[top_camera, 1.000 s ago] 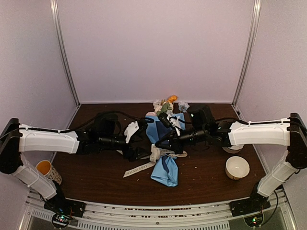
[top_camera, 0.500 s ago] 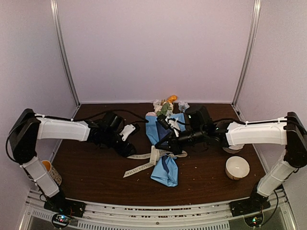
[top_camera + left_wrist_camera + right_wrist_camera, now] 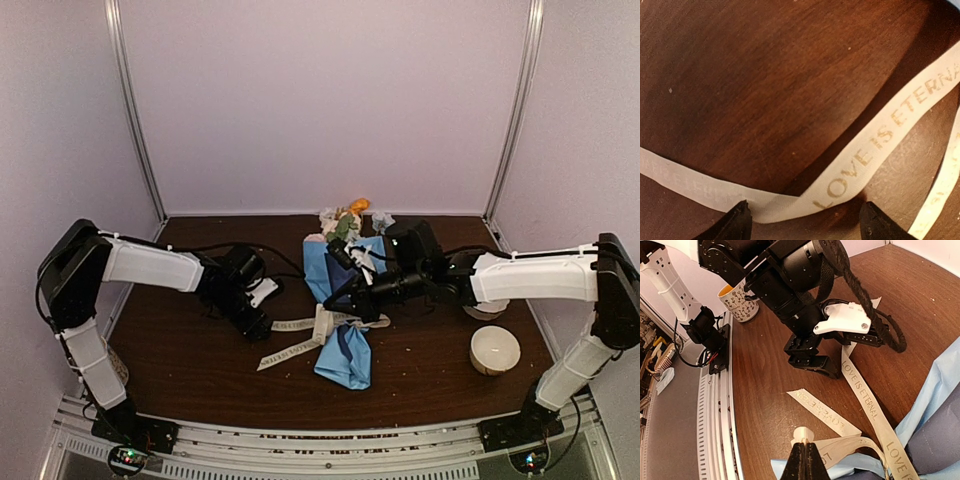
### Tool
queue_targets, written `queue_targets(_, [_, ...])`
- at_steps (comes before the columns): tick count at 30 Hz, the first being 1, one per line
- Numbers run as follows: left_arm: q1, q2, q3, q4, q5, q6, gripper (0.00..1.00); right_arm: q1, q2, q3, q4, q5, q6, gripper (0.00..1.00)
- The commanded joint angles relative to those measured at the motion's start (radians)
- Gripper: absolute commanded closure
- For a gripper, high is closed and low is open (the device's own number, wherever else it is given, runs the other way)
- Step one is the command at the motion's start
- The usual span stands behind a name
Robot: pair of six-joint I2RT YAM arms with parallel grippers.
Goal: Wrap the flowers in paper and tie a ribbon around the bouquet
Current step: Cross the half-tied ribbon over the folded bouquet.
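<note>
The bouquet lies mid-table: blue paper [image 3: 345,355] wrapped round the flowers [image 3: 348,218], whose blooms poke out at the far end. The cream ribbon [image 3: 290,352], printed "LOVE IS ETERNAL", crosses the paper and trails left in two strands. My left gripper [image 3: 260,328] is low over the table, open. In the left wrist view a folded stretch of ribbon [image 3: 865,155] lies between its fingertips [image 3: 741,220], untouched by them. My right gripper [image 3: 804,462] is shut on a small fold of ribbon [image 3: 805,434] at the paper's [image 3: 935,390] edge.
A white bowl [image 3: 494,349] sits at the front right, and a second bowl [image 3: 486,312] lies partly under the right arm. A patterned cup [image 3: 737,301] stands near the front left rail. Dark wooden table [image 3: 200,370], walls close on three sides.
The left arm has drawn back from the bouquet and lowered its gripper over the ribbon's left strand. The right gripper has kept its hold on the ribbon, barely moving.
</note>
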Motion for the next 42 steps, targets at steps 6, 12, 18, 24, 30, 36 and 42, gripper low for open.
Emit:
queue_targets(6, [0.001, 0.039, 0.050, -0.011, -0.031, 0.052, 0.61, -0.004, 0.026, 0.053, -0.031, -0.001, -0.006, 1.00])
queue_targets(12, [0.001, -0.008, 0.009, -0.009, 0.049, 0.053, 1.00, -0.019, 0.022, 0.046, -0.001, 0.007, 0.040, 1.00])
queue_targets(18, [-0.051, -0.221, -0.047, -0.050, 0.147, 0.033, 1.00, -0.064, 0.033, 0.055, 0.015, 0.038, 0.112, 1.00])
queue_targets(24, [-0.284, -0.400, -0.024, -0.143, 0.267, 0.158, 1.00, -0.102, 0.061, 0.087, -0.006, 0.066, 0.154, 1.00])
queue_targets(30, [-0.359, -0.369, 0.122, -0.164, 0.428, 0.231, 1.00, -0.118, 0.085, 0.139, -0.033, 0.104, 0.159, 1.00])
queue_targets(36, [-0.427, -0.209, 0.329, -0.198, 0.518, 0.392, 1.00, -0.140, 0.084, 0.158, -0.049, 0.123, 0.164, 1.00])
queue_targets(42, [-0.460, 0.078, 0.699, -0.255, 0.562, 0.429, 1.00, -0.142, 0.082, 0.187, -0.106, 0.139, 0.120, 1.00])
